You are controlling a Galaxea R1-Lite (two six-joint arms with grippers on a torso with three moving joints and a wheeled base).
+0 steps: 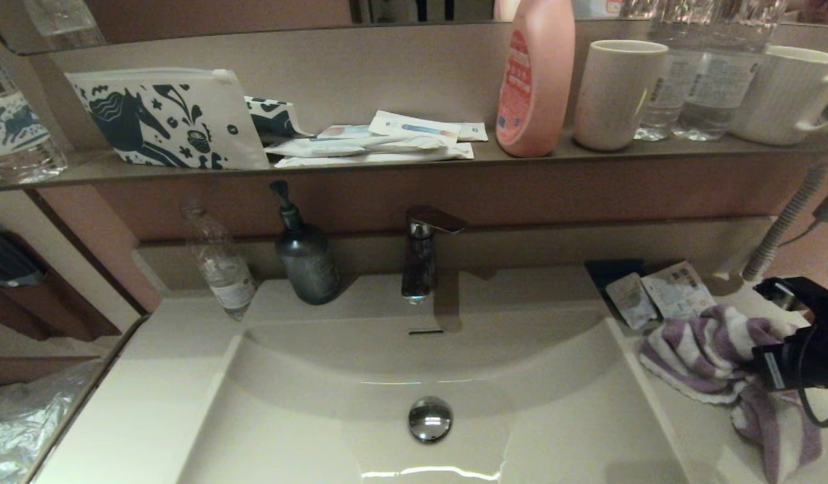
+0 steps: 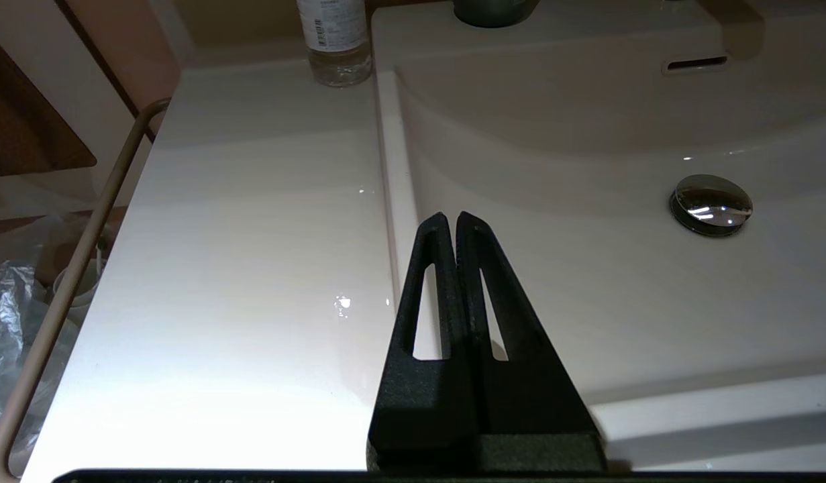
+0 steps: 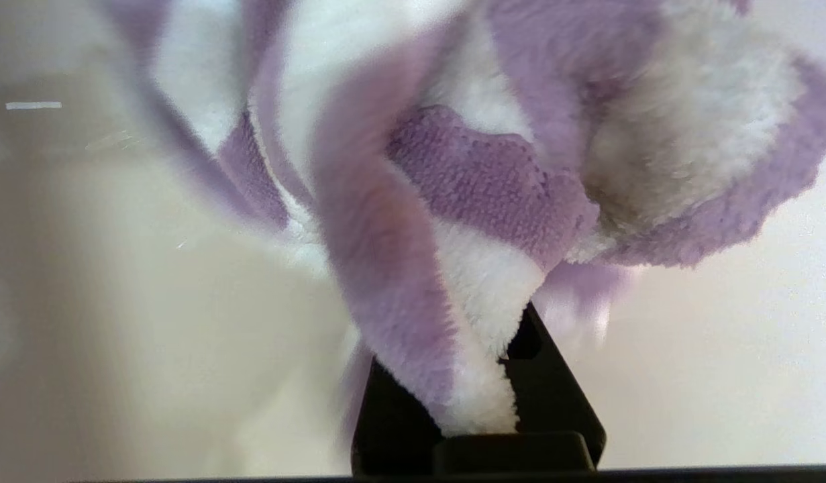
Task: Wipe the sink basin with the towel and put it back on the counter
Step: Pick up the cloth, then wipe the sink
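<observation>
Head view shows the wide off-white sink basin [image 1: 360, 403] in the middle, with its round shiny drain plug [image 1: 430, 419] near 6 o'clock. Over at 4 o'clock, the fluffy purple and white striped towel [image 1: 706, 353] lies bunched on the flat off-white surface [image 1: 696, 430] beside the basin, touching it. The black right claw [image 1: 763, 366] is at the towel's edge, reaching in from 3 o'clock. The basin looks bare, so I think the wiping has not begun.

Left wrist view shows the black left claw [image 2: 451, 221] clenched on nothing, its two tips pressed together. It hangs over the basin's left rim, well apart from the towel, most likely just waiting.

Right wrist view shows the right claw [image 3: 483, 376] grasping a fold of the towel [image 3: 493, 181]. The soft cloth is pinched between the two sides, probably so it can be carried to the basin.
</observation>
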